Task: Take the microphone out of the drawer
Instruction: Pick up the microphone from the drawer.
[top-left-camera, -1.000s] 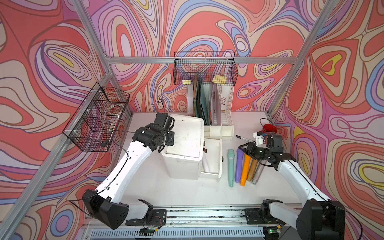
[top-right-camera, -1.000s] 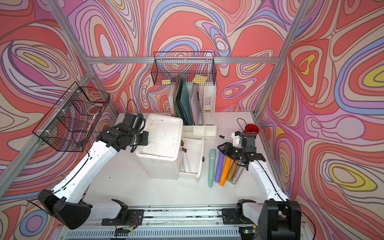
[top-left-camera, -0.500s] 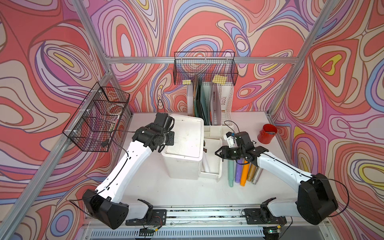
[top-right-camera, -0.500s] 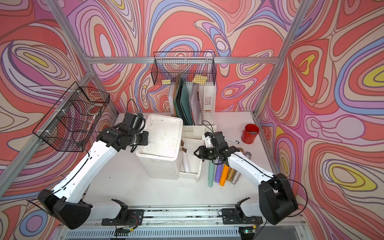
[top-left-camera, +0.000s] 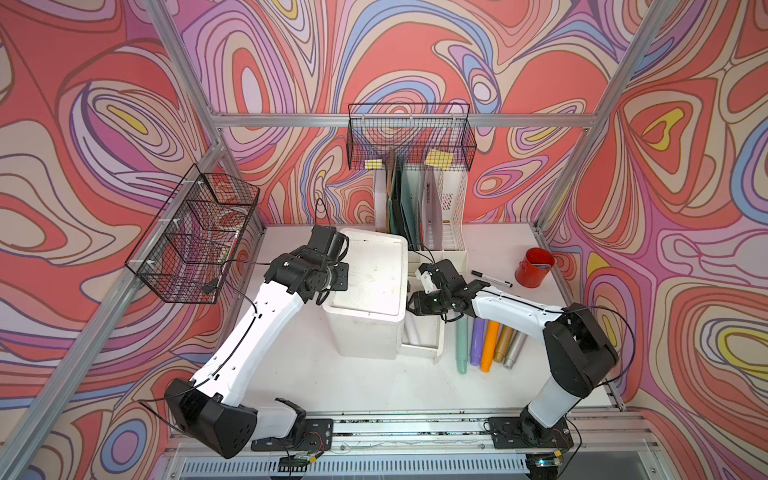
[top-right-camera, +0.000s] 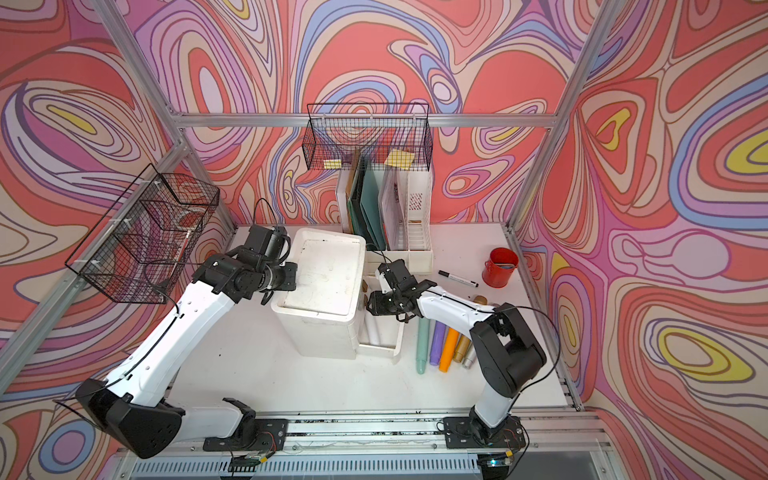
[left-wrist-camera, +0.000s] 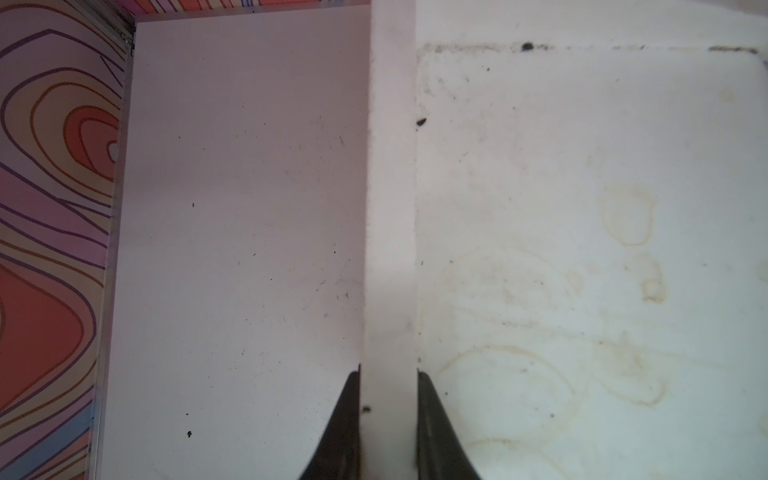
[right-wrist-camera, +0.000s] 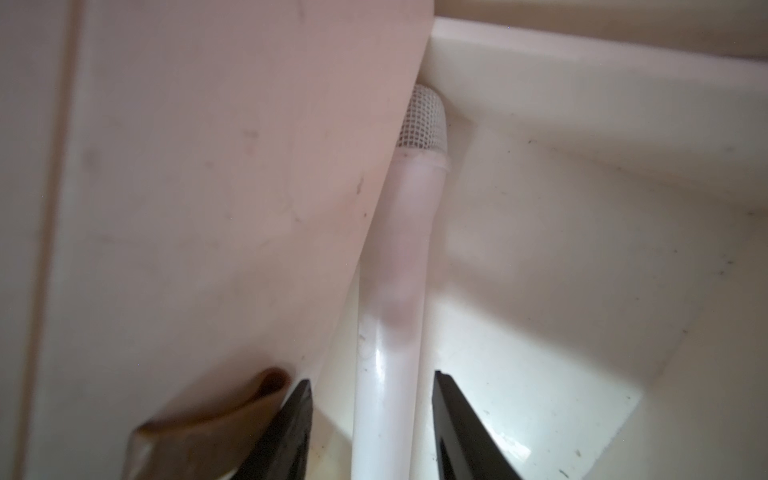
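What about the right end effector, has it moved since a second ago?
Yes. The right end effector has swung away from the red cup, across to the open drawer, and now straddles the white microphone.

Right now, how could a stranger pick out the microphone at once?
Find the white cabinet mid-table; its drawer stands open towards the coloured tubes. The microphone lies inside it, close to the cabinet, with the right fingers on either side. Unlike the tubes, it is white with a mesh head.
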